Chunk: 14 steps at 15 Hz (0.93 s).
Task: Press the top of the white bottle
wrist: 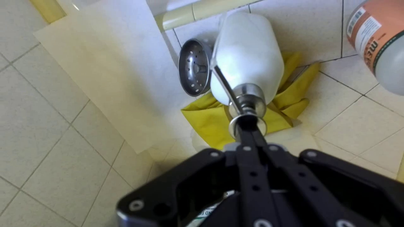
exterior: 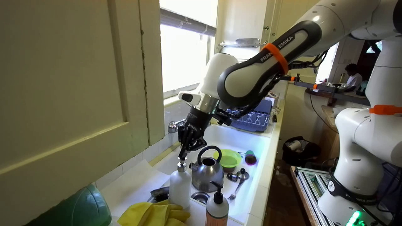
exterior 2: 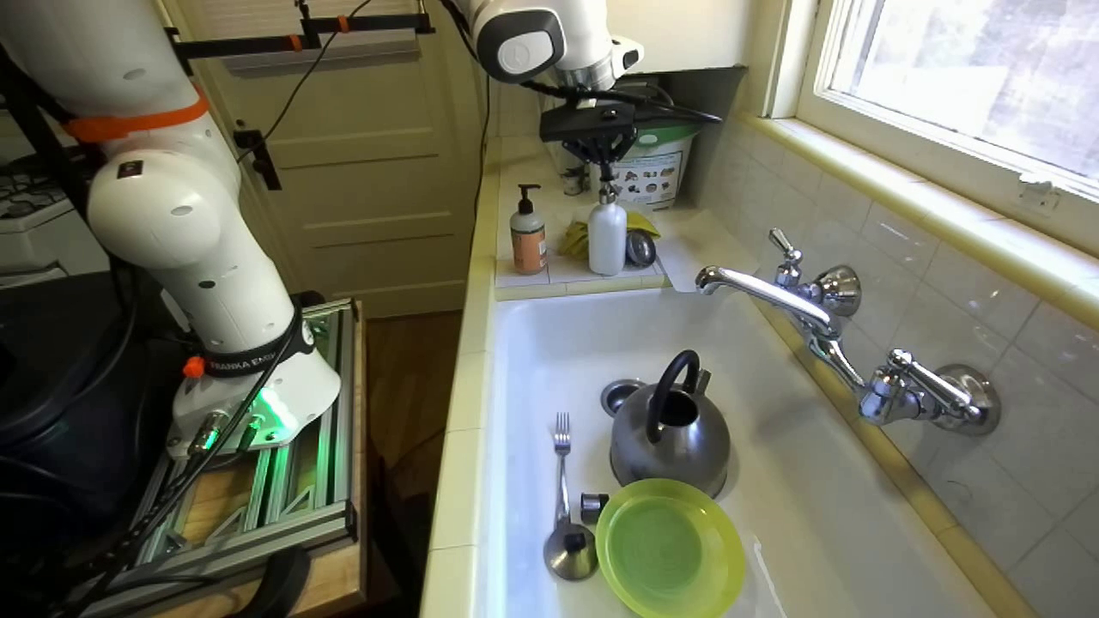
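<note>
The white bottle (exterior: 180, 191) stands upright on the tiled counter at the end of the sink; it shows in both exterior views (exterior 2: 607, 242). Its silver pump top (exterior: 181, 166) faces up. My gripper (exterior: 183, 154) points down right above the pump, and its fingertips appear to touch the pump head in both exterior views (exterior 2: 607, 174). In the wrist view the two fingers are shut together (wrist: 248, 123) with nothing seen between them, and their tips cover the middle of the round pump head. The bottle's body (wrist: 249, 53) and its thin spout (wrist: 226, 88) show beyond.
A soap bottle with an orange label (exterior 2: 528, 242) stands beside the white bottle. Yellow gloves (wrist: 208, 123) and a metal strainer (wrist: 192, 67) lie close by. The sink holds a steel kettle (exterior 2: 670, 442) and a green bowl (exterior 2: 670, 549). A faucet (exterior 2: 773, 292) reaches over the sink.
</note>
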Each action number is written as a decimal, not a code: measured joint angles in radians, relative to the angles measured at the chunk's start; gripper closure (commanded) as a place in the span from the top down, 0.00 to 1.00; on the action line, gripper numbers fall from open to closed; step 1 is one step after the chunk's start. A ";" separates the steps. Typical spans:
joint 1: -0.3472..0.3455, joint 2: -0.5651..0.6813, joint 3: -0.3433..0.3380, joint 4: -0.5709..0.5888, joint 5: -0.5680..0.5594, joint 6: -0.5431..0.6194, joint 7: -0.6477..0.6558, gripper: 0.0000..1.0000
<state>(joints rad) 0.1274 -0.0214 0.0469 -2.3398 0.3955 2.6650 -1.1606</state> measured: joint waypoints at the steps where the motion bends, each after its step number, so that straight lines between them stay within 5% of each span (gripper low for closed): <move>1: -0.002 -0.004 0.000 -0.006 -0.003 0.000 0.000 0.00; 14: -0.009 -0.011 0.000 -0.019 0.017 0.000 -0.013 0.00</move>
<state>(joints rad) 0.1182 -0.0321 0.0469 -2.3587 0.4129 2.6650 -1.1731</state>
